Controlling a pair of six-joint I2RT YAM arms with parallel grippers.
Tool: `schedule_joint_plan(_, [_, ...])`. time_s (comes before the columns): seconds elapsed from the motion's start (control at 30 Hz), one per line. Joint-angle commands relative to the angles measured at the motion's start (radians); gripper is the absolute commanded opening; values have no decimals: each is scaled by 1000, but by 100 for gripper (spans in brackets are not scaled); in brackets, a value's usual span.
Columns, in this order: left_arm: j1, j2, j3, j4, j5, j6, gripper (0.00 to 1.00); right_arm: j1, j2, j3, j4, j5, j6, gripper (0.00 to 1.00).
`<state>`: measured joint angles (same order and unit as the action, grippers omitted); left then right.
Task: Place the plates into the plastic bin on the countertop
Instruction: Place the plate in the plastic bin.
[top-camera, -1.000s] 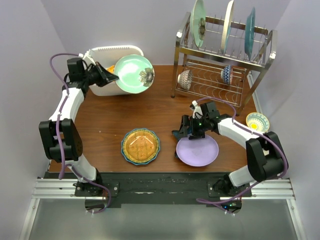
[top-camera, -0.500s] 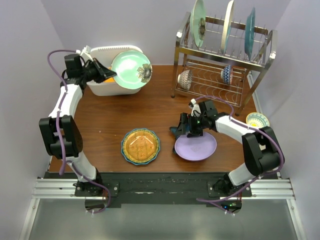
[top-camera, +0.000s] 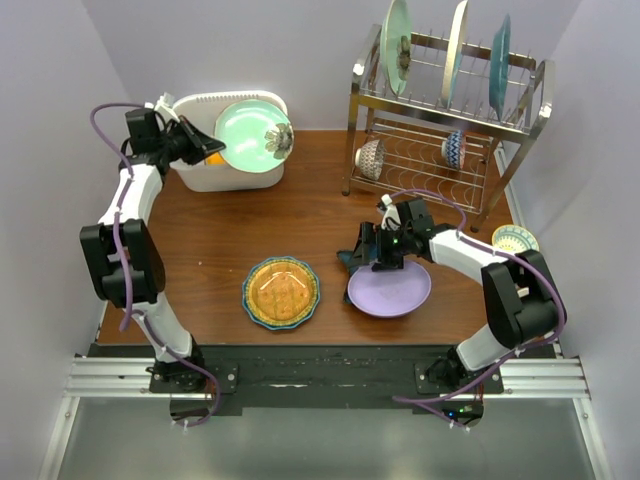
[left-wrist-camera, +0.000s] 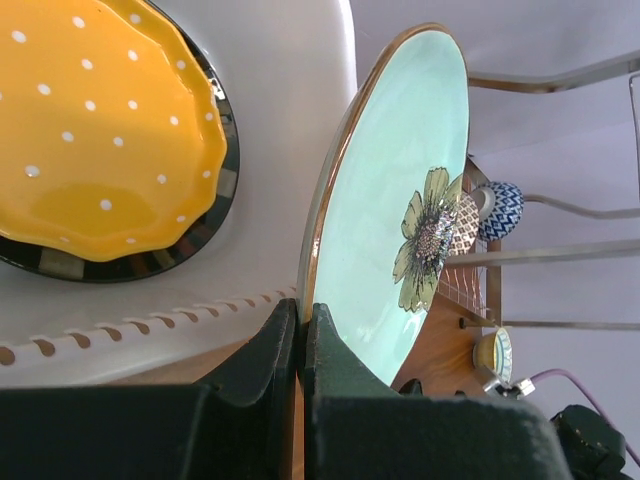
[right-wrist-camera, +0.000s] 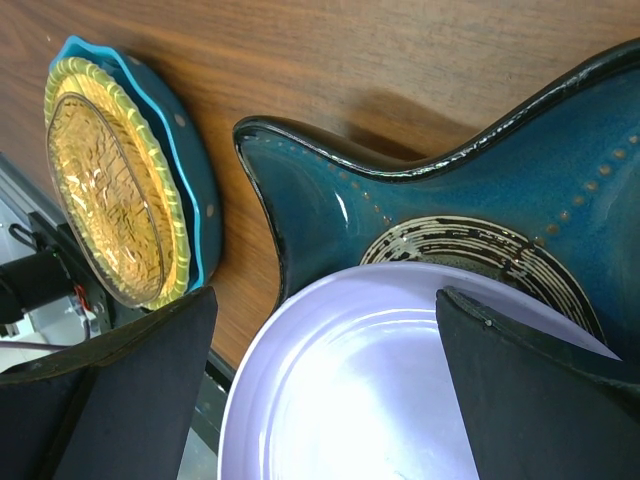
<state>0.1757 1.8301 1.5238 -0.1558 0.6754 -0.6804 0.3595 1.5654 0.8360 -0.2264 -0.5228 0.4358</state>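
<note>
My left gripper (top-camera: 207, 150) is shut on the rim of a mint-green plate (top-camera: 252, 135) with a flower print, and holds it tilted on edge over the white plastic bin (top-camera: 205, 178). In the left wrist view the jaws (left-wrist-camera: 300, 322) pinch that plate's (left-wrist-camera: 385, 210) edge. An orange dotted plate (left-wrist-camera: 100, 130) lies in the bin (left-wrist-camera: 290, 120) on a black-rimmed one (left-wrist-camera: 205, 215). My right gripper (top-camera: 372, 262) stands open over the lavender plate's (top-camera: 390, 290) left edge. In the right wrist view the fingers (right-wrist-camera: 130, 390) straddle the lavender plate (right-wrist-camera: 350, 400), which rests on a blue star-shaped plate (right-wrist-camera: 450, 190). An amber plate (top-camera: 281, 292) lies on the countertop (top-camera: 300, 215).
A steel wire dish rack (top-camera: 445, 120) at the back right holds three upright plates, with two small bowls (top-camera: 371, 157) on its lower shelf. A small yellow bowl (top-camera: 515, 241) sits at the right edge. The amber plate (right-wrist-camera: 105, 190) lies just left of the star plate.
My left arm has carried the mint-green plate back and to the left, further over the bin. My right gripper, still open, and the lavender plate have shifted slightly left and back.
</note>
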Motion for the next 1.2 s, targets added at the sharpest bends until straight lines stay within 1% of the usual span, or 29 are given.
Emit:
schedule_joint_plan(0.0, [11, 7, 102, 137, 30, -67, 0, 1, 19, 32, 62, 17, 7, 95])
schedule_joint_plan(0.2, [18, 57, 151, 142, -17, -102, 0, 1, 21, 32, 62, 17, 7, 95])
schedule_joint_plan(0.37, [18, 116, 205, 140, -27, -133, 0, -1, 25, 31, 61, 17, 4, 95])
schedule_joint_plan(0.4, [19, 124, 222, 174, -27, -139, 0, -1, 25, 31, 61, 17, 4, 95])
schedule_joint_plan(0.5, [19, 150, 245, 177, -30, -148, 0, -1, 25, 28, 64, 17, 4, 95])
schedule_joint_plan(0.8, [21, 164, 243, 258, -83, -139, 0, 1, 27, 18, 78, 10, 11, 95])
schedule_joint_plan(1.17, [21, 195, 251, 259, -145, -105, 0, -1, 16, 20, 73, 4, 14, 95])
